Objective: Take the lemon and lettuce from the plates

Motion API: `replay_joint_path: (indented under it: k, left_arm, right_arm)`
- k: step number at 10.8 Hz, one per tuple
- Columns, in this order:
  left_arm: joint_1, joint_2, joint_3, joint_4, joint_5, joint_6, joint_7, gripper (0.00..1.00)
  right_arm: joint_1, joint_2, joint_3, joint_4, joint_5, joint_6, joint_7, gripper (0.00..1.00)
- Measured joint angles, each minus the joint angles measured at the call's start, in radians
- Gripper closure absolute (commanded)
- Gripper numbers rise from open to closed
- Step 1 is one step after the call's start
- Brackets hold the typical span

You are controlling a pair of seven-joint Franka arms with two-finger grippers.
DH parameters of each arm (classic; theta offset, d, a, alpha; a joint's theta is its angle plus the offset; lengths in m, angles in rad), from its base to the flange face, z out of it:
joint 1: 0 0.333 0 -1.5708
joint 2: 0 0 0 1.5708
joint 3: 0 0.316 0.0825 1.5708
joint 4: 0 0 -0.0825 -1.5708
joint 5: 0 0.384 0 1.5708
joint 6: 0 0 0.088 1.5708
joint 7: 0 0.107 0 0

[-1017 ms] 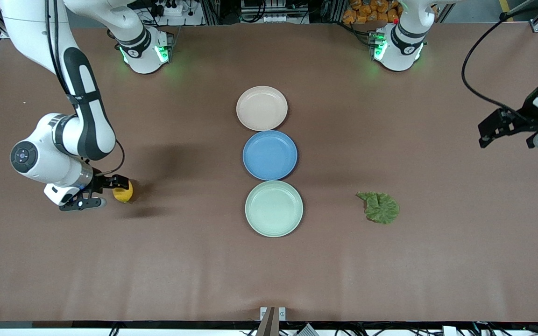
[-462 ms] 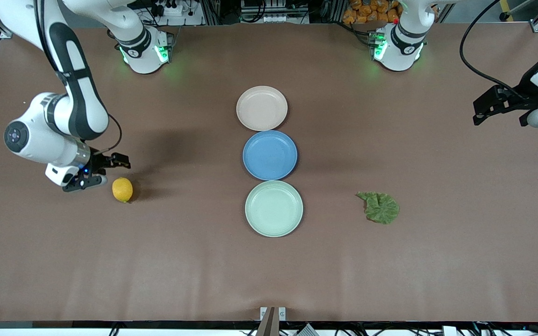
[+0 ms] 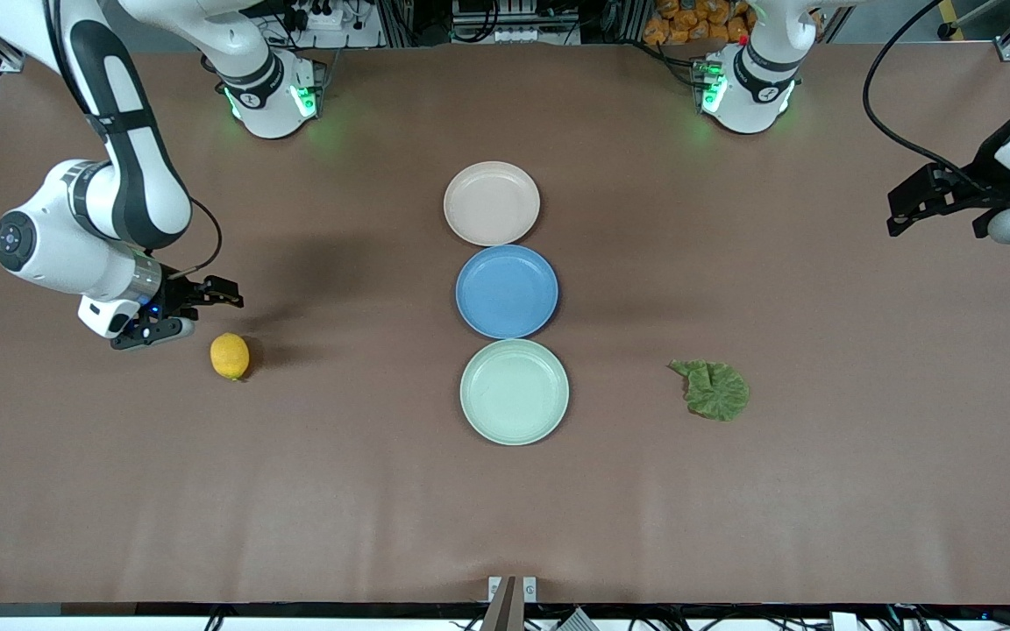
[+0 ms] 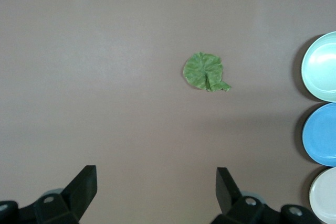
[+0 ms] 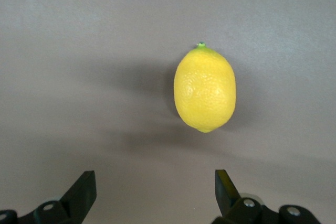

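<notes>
The lemon (image 3: 230, 356) lies on the bare table toward the right arm's end; it also shows in the right wrist view (image 5: 205, 88). My right gripper (image 3: 194, 311) is open and empty, in the air just beside the lemon. The lettuce (image 3: 714, 390) lies on the table toward the left arm's end; it also shows in the left wrist view (image 4: 205, 72). My left gripper (image 3: 913, 209) is open and empty, high over the table's end. The beige-pink plate (image 3: 491, 203) and the mint green plate (image 3: 514, 392) stand empty in the middle.
A blue plate (image 3: 506, 291) sits between the two other plates, in one row with them. The row also shows at the edge of the left wrist view, with the mint plate (image 4: 321, 66) and the blue plate (image 4: 321, 135).
My right gripper rose away from the lemon toward the bases. The lemon stays on the table. My left gripper drew back a little toward the bases.
</notes>
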Motion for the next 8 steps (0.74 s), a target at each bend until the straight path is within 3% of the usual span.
replay_joint_path:
  k: [2, 3, 5, 8]
  left_arm:
    - [0.002, -0.004, -0.015, -0.023, 0.000, 0.008, 0.001, 0.00]
    - [0.002, -0.010, -0.024, -0.038, 0.000, 0.015, 0.001, 0.00]
    - [0.005, -0.021, -0.030, -0.054, 0.000, 0.023, 0.001, 0.00]
    - [0.009, -0.022, -0.031, -0.055, 0.000, 0.025, 0.001, 0.00]
  right_arm:
    - [-0.147, -0.008, 0.151, 0.005, -0.054, 0.003, 0.043, 0.00]
    - [-0.173, -0.020, 0.188, 0.006, -0.095, 0.003, 0.107, 0.00]
    - [-0.179, -0.058, 0.232, 0.006, -0.144, -0.028, 0.211, 0.00]
    - [-0.187, -0.118, 0.240, -0.015, -0.211, -0.068, 0.238, 0.00]
